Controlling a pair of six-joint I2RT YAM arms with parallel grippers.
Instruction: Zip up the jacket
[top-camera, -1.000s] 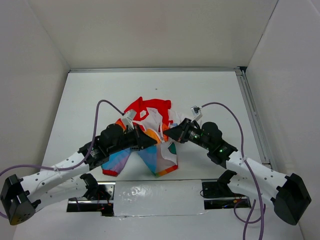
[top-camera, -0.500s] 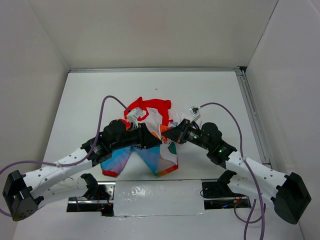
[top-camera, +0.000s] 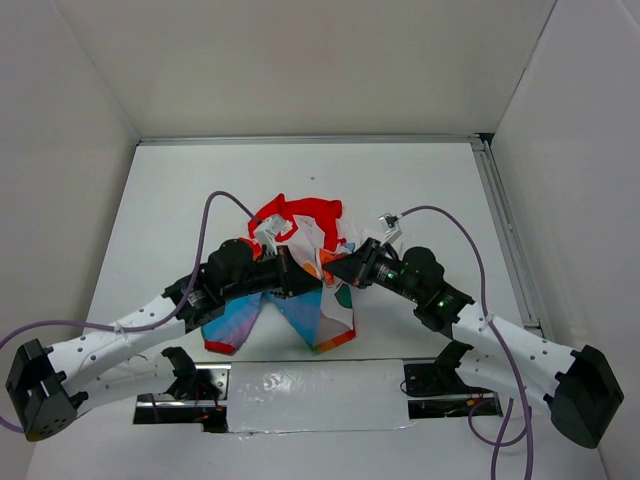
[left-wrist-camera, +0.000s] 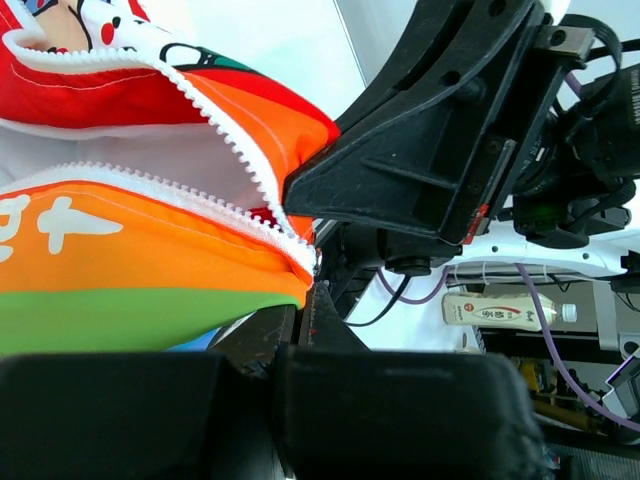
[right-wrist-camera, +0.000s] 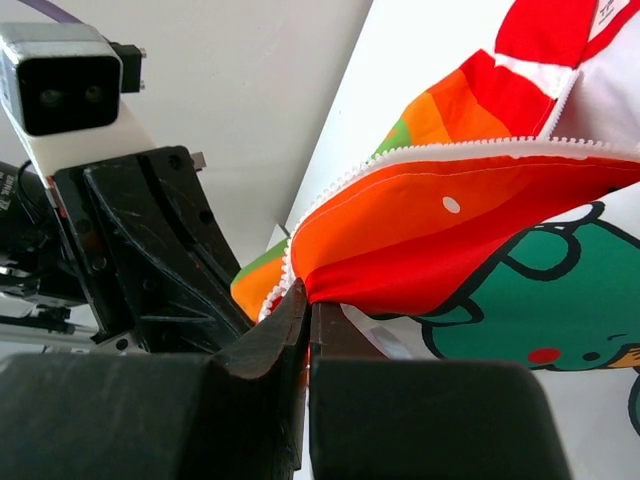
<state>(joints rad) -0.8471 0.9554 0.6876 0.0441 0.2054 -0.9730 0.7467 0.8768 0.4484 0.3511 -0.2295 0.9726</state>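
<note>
My left gripper (top-camera: 303, 282) has swung in beside my right gripper (top-camera: 333, 268), both pinched tight on the jacket's (top-camera: 300, 212) zipper edges (left-wrist-camera: 215, 122), so their bottom ends look ready to mate.

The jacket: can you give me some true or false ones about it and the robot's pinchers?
1. The left gripper and the right gripper both pinch the jacket. True.
2. The zipper is closed all the way up. False: its two rows of teeth are apart.
3. The jacket has a red collar. True.
4. The jacket lies in a far corner of the table. False: it lies near the middle, between the two grippers.
</note>
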